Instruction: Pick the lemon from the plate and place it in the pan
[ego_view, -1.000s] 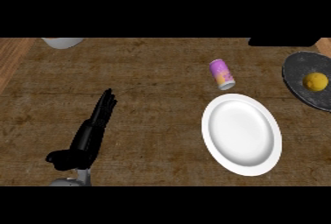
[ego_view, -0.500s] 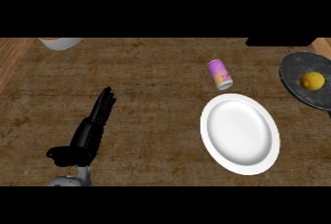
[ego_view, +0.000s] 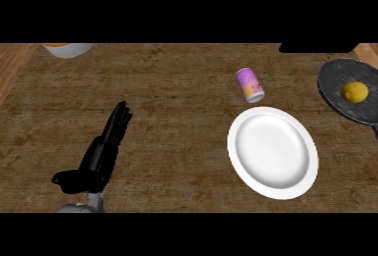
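Almost nothing has moved across the last second. The lemon (ego_view: 355, 92) sat in the pan (ego_view: 341, 75) a second ago and sits there now, same spot, near the pan's middle. The plate (ego_view: 272, 153) was bare then and is bare now. The view has drifted slightly, so the bowl-like vessel (ego_view: 67, 49) at the top left shows more of itself, with an orange band along its top; everything else has kept its relative place. The left hand (ego_view: 100, 155) hasn't budged: it lies low at the left, fingers (ego_view: 118, 119) straight and close together, pointing up the tabletop (ego_view: 170, 125), holding nothing, thumb tucked low. The right hand is out of view.

Judgement: the placement looks done, lemon in the pan, off the plate, nothing gripped. No further step seems called for, just a rest pose.

Materials and shapes:
- Lemon: small, round, yellow, matt.
- Pan: dark grey, round, speckled rough-looking surface, cut off at the right edge, lying just up and right of the plate; whether their rims touch I can't tell.
- Plate: white, glossy, smooth, raised rim, reads as a tall oval.
- Can (ego_view: 250, 85): small cylinder on its side, purple with yellow-orange print, pale end cap, just above the plate's top rim, apart from it.
- Tabletop: brown, wood-grained and streaky, lighter plank strips at the far left and right.
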